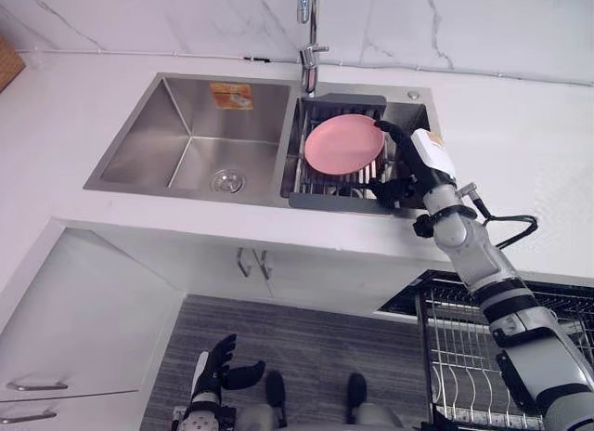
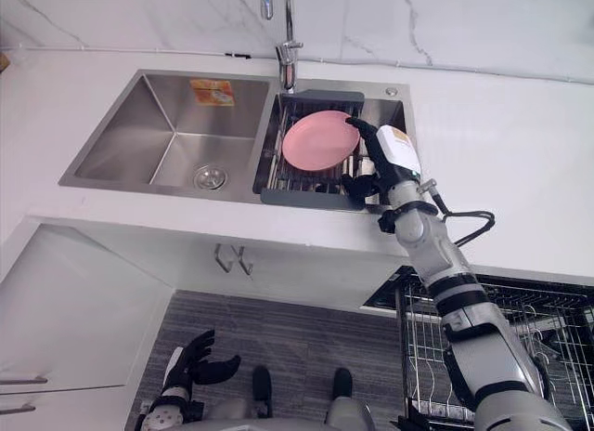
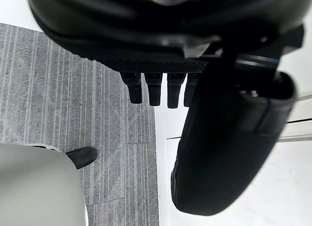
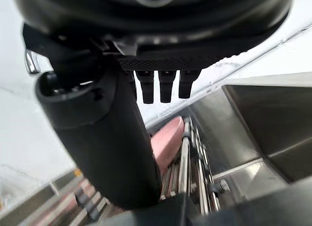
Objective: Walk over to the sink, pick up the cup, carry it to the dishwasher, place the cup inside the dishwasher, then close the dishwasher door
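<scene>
1. My right hand (image 1: pixel 413 166): reaching over the counter (image 1: pixel 529 162) into the sink's right compartment, released, with the fingers (image 4: pixel 165 87) straight and the thumb (image 4: pixel 97 133) spread wide of them.
2. Pink plate (image 1: pixel 343 143) (the dish at my hand is a flat round plate, not a cup): it lies nearly flat in the dish rack (image 1: pixel 320 201). My fingers lie by its upper right rim and my thumb lower down beside the rack. I cannot tell whether they touch the plate.
3. Sink (image 1: pixel 158 124): two steel compartments, with the dish rack in the right one and the faucet (image 1: pixel 308 59) behind the divider.
4. Dishwasher basket (image 1: pixel 464 357): wire, pulled out below the counter at my right, well apart from the plate.
5. My left hand (image 1: pixel 218 366): low at my side above the grey floor (image 3: pixel 48 89), fingers relaxed, holding nothing.
</scene>
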`<state>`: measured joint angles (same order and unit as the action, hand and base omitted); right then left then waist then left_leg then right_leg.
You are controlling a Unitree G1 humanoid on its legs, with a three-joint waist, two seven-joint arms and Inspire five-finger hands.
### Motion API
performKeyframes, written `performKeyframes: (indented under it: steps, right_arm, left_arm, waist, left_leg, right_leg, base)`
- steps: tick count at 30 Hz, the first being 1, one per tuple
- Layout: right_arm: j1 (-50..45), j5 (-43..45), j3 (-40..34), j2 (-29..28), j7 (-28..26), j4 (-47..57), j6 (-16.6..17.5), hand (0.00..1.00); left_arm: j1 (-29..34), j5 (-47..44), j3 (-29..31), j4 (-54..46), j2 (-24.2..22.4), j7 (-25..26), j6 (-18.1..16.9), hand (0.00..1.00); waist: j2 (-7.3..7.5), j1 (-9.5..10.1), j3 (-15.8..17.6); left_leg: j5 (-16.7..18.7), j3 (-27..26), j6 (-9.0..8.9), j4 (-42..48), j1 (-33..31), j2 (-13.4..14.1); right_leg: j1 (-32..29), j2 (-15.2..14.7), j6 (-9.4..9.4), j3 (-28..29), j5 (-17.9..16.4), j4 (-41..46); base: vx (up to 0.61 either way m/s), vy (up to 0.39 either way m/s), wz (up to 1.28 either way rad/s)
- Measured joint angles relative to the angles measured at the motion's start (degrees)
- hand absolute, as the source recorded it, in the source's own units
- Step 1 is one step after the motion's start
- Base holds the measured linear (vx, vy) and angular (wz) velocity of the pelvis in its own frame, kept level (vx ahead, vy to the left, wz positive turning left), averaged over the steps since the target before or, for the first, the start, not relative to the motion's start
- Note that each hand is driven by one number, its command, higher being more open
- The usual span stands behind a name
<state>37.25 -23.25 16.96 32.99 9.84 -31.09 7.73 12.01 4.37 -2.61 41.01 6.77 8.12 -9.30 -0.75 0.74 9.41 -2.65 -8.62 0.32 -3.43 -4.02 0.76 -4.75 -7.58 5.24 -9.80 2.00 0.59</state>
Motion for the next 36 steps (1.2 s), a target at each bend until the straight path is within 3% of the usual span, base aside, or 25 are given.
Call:
performKeyframes:
  steps: [12, 13, 21, 24, 30, 36]
  right_arm:
    - [13.6, -7.5, 5.1, 1.6, 1.0, -8.6, -2.2, 0.9]
    - [14.4, -7.9, 5.4, 1.8, 1.0, -8.9, -2.3, 0.3]
    - [18.9, -9.6, 6.1, 2.9, 1.6, -10.5, -2.7, 0.3]
    - [19.4, -10.3, 5.9, 2.9, 5.8, -9.6, -2.2, 0.3]
    - [19.7, -10.1, 5.7, 2.9, 6.3, -7.4, -2.7, 0.3]
    - [12.5, -9.4, 0.5, 3.0, 6.3, 4.3, -2.9, 0.3]
  left_arm:
    - [-4.6, -1.4, 0.0, -0.1, 0.4, 0.6, -1.2, 0.9]
    - [-4.7, -1.5, 0.0, -0.1, 0.4, 0.6, -1.2, 0.9]
    - [-5.4, -2.7, 0.0, -0.2, 0.5, 0.9, -1.2, 0.9]
    - [-5.9, -2.7, 0.0, -0.2, 0.5, 0.9, -1.2, 0.9]
    - [-6.0, -2.7, 0.0, -0.4, 0.5, 1.0, -1.2, 0.9]
    - [-5.9, -2.6, 0.0, -0.4, 0.4, 0.8, -1.2, 0.9]
  waist:
    - [-0.09, 1.9, 6.0]
    - [-0.13, 1.96, 6.3]
    - [-0.67, 3.46, 7.6]
    - [-1.02, 4.16, 7.8]
    - [-1.31, 4.12, 8.4]
    - [-1.3, 3.51, 8.5]
  left_leg:
    - [2.3, 1.7, -0.18, 7.2, -6.1, 1.1]
    - [2.4, 1.7, -0.13, 7.7, -6.6, 1.1]
    - [2.8, 3.0, -0.13, 10.2, -9.6, 1.4]
    - [2.8, 3.0, -0.12, 10.3, -9.7, 1.4]
    - [3.0, 3.0, -0.12, 10.6, -9.8, 1.4]
    - [3.2, 2.7, -0.12, 10.6, -9.5, 1.5]
  right_leg:
    - [-2.6, 0.1, -0.59, -1.7, -0.3, 1.9]
    - [-2.9, 0.2, -0.62, -1.8, -0.3, 2.1]
    - [-4.3, 0.3, -0.97, -3.0, -0.4, 2.7]
    - [-4.3, 0.3, -0.99, -3.1, -0.4, 2.7]
    - [-4.3, 0.3, -1.08, -3.1, -0.5, 2.8]
    - [-4.2, 0.4, -1.1, -2.8, -0.5, 2.9]
  base:
    - [-0.01, -0.006, 0.08]
    - [-0.06, -0.003, 0.06]
    - [-0.02, -0.003, 0.08]
    - [0.0, 0.0, 0.0]
    - [0.0, 0.0, 0.0]
    - [0.01, 0.001, -0.02]
